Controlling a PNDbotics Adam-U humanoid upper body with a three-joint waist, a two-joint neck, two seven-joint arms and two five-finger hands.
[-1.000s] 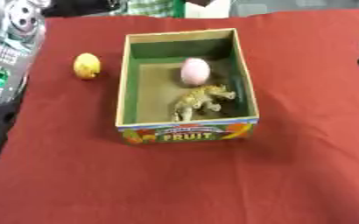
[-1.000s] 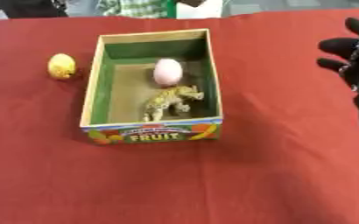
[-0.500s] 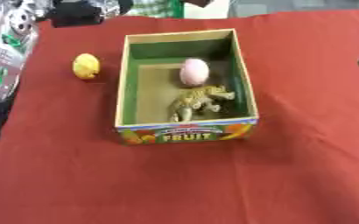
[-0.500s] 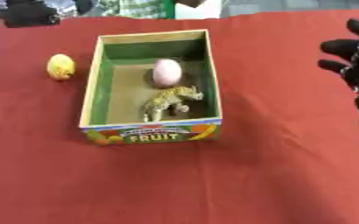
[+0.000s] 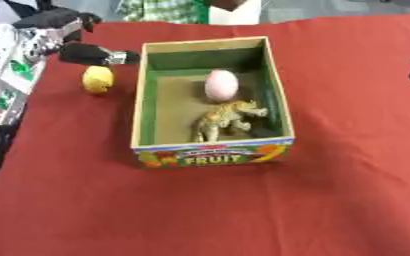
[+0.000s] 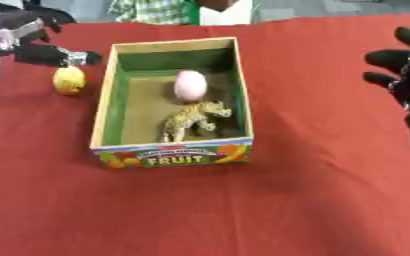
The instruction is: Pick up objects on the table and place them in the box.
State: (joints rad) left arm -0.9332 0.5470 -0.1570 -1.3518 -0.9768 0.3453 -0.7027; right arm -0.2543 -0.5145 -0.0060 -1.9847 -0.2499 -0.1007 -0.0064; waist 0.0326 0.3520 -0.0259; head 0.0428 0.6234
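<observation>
The box (image 5: 210,150) already holds a pink egg (image 5: 221,84) and a toy animal (image 5: 227,116); only the lemon (image 5: 97,79) remains outside — the left hand (image 5: 86,51), fingers extended and empty, hovers just above it; the right hand (image 6: 404,75) idles open.

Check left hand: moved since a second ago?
Yes. The left hand has come in from the left edge toward the yellow fruit, its fingers now just beyond it, near the box's far left corner.
</observation>
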